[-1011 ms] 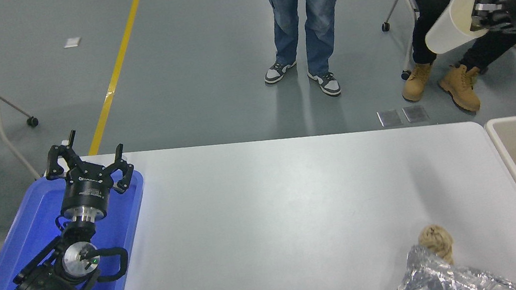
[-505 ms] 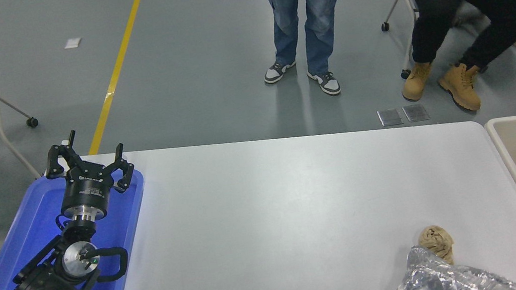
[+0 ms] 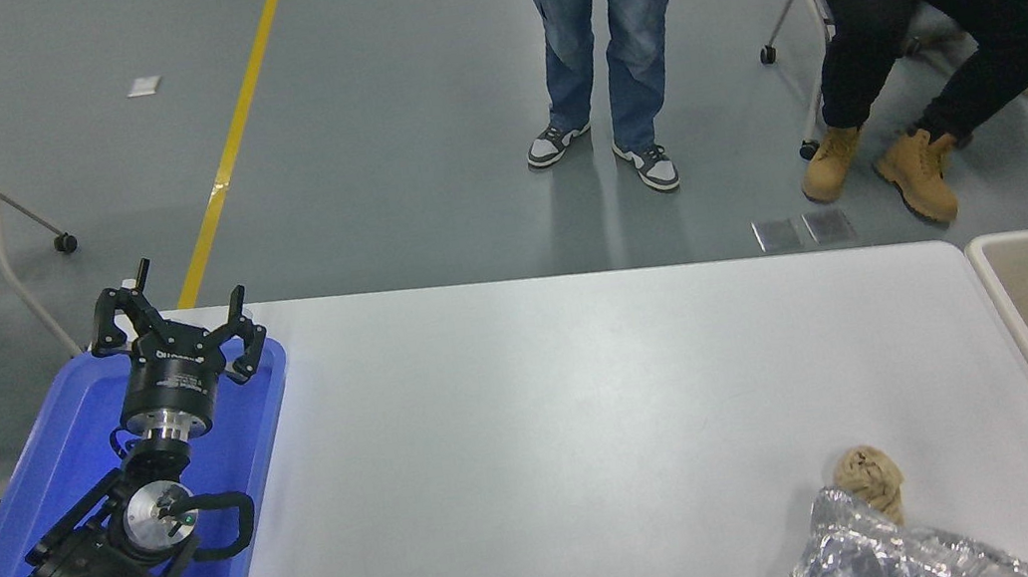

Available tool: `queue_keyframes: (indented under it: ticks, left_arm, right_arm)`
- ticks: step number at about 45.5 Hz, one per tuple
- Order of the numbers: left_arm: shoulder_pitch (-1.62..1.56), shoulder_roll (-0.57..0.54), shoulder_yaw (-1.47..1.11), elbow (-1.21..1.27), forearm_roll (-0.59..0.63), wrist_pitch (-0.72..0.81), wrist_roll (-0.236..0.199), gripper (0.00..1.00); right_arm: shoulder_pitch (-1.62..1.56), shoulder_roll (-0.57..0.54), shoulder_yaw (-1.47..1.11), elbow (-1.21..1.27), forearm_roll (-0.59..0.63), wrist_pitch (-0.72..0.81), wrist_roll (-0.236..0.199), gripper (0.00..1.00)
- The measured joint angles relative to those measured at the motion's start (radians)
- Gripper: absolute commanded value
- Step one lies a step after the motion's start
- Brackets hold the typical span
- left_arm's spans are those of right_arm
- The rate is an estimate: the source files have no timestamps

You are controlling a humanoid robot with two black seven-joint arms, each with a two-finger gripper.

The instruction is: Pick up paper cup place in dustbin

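The paper cup is out of view. The dustbin (image 3: 996, 281), a large beige bin with a thick pale rim, stands off the table's right end, partly cut off by the picture's right edge. My right arm and gripper are out of view. My left gripper (image 3: 172, 324) is parked at the lower left, over the shallow blue tray (image 3: 46, 465), open and empty.
A crumpled tan paper ball (image 3: 868, 476) and crinkled silver foil (image 3: 889, 558) lie at the table's near right. A person in jeans stands beyond the far edge. Another sits at the upper right. A chair stands at the far left.
My right gripper carried the paper cup rightward from the upper right, reached the picture's right edge half a second ago, and has now left the view with it.
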Motion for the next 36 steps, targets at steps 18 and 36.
queue_keyframes:
  ticks: [18, 36]
  left_arm:
    - [0.000, 0.000, 0.000, 0.000, 0.000, 0.000, 0.000, 1.00]
    - [-0.001, 0.000, 0.000, 0.000, 0.000, 0.000, 0.000, 1.00]
  right_arm:
    - [-0.130, 0.048, 0.081, -0.045, 0.003, -0.036, -0.004, 0.00]
    - [-0.164, 0.074, 0.110, -0.062, 0.005, -0.046, -0.005, 0.53]
